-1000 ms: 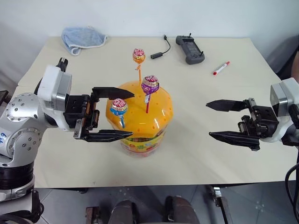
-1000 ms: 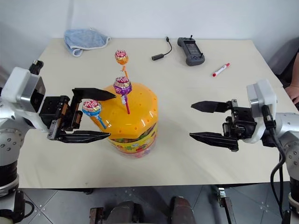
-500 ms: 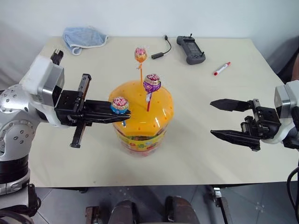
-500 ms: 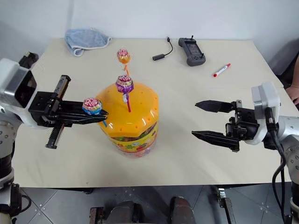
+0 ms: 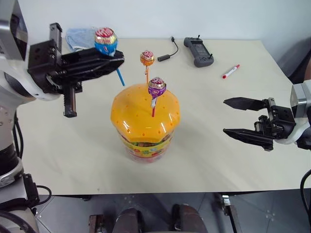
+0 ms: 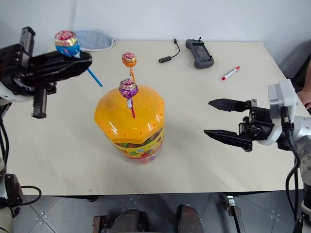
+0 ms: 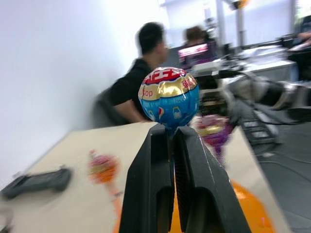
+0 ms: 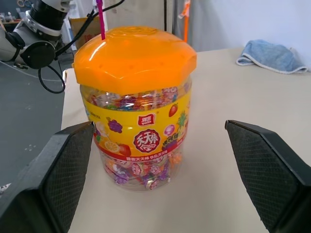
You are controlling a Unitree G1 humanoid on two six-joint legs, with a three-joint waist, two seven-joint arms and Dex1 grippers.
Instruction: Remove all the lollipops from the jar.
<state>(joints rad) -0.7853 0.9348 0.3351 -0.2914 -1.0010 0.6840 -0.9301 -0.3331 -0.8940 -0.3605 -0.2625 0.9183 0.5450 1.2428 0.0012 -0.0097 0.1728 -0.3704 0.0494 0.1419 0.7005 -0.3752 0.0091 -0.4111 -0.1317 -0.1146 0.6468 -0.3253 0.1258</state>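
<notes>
In the left wrist view the two people [image 7: 146, 73] at the back are blurred, as are the desks [image 7: 252, 53] behind them. The orange lollipop [image 7: 103, 167] and purple lollipop [image 7: 214, 133] are soft smears there. The blue lollipop's stick [image 7: 171, 145] vanishes between the closed fingers [image 7: 150, 194]. The jar's label [image 8: 141, 138] carries print large enough to read in the right wrist view.

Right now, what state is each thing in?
Left gripper: shut on blue lollipop, lifted clear of jar.
Right gripper: open, empty.
Orange lollipop: upright in lid.
Purple lollipop: upright in lid.
Jar: upright, lid on.
Marker: capped, lying flat.
</notes>
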